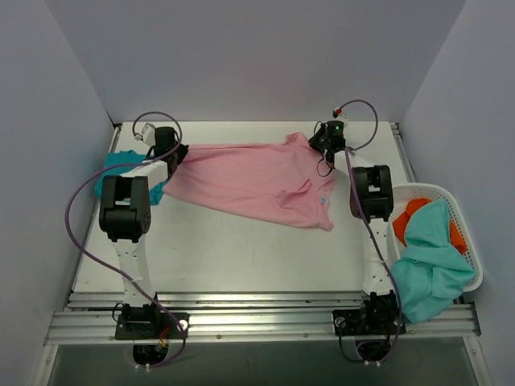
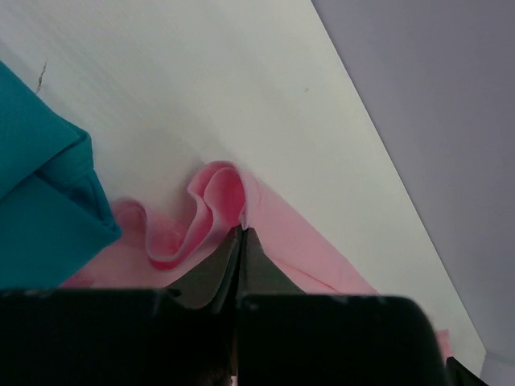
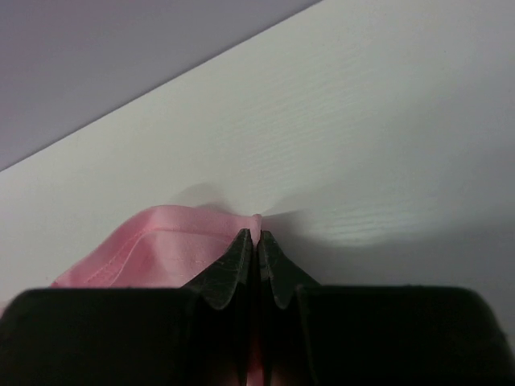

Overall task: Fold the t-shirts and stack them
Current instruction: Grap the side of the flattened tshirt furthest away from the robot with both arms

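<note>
Now: the pink tee (image 1: 257,181) lies across the far half of the bench (image 1: 241,257), drawn out left to right between the two arms. Its far edge runs nearly straight from grip to grip. The near part slumps onto the bench in loose folds, reaching nearest at the right.

The left end effector (image 1: 177,153) is at the far left, fingers together and clamped on the pink tee's left corner. In the left wrist view the tips pinch a curled hem, with a loop of pink cloth standing just beyond them.

The right end effector (image 1: 320,147) is far and right of centre, fingers together and clamped on the tee's other far corner. In the right wrist view a thin pink fold is nipped between the tips, low over the white surface. Whether the fold touches the surface, I cannot tell.

The teal tee (image 1: 121,173) sits at the far left edge of the bench, partly hidden under the left arm. In the wrist view it shows flat layers with straight edges, and its corner lies over the pink cloth.

A white lattice basket (image 1: 463,233) stands off the right side of the bench. An aqua cloth (image 1: 430,265) fills it and spills over the near rim, and an orange cloth (image 1: 414,211) shows at the far end, partly under the aqua one.
</note>
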Controlling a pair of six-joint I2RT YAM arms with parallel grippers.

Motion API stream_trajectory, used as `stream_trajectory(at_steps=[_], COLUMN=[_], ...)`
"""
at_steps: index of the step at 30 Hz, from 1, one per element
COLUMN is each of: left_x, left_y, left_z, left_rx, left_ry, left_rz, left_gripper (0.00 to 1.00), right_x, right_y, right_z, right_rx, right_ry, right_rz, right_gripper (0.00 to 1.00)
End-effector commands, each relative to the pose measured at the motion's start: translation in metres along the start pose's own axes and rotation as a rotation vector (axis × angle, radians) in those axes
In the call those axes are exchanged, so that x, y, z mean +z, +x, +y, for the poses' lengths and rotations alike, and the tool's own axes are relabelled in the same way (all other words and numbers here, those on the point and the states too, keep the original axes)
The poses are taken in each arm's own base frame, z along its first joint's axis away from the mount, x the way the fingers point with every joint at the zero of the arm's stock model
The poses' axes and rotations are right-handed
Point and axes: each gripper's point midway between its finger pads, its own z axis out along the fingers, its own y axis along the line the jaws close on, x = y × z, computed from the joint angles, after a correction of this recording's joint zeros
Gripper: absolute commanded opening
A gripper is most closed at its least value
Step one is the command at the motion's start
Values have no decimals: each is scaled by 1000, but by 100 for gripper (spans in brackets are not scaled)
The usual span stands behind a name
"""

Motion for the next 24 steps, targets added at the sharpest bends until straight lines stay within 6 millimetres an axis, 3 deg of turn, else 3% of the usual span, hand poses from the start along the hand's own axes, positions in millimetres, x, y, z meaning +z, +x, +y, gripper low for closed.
stream_trajectory(at_steps=[1,4,8,13,18,24], left_x=[-42,-60,-68,-64,-59,-44], left_y=[-40,-48,-59,-65,-68,-84], left_z=[-33,-34,-38,-40,-48,-86], left_rx=[-17,-7,17,30,59,137], left_ry=[96,104,106,115,156,282], left_rz=[-94,-117,-125,-114,-107,-108], left_gripper=[2,2,2,2,2,2], right_x=[-30,-45,-60,-78,-96,-124], right_y=[-34,-48,-51,-64,-69,-82], right_z=[36,55,71,86,89,90], right_rx=[-23,-36,-58,-75,-81,-97], right_ry=[-43,-65,-73,-81,-73,-53], right_rz=[-33,-57,-59,-81,-88,-120], right_gripper=[0,0,0,0,0,0])
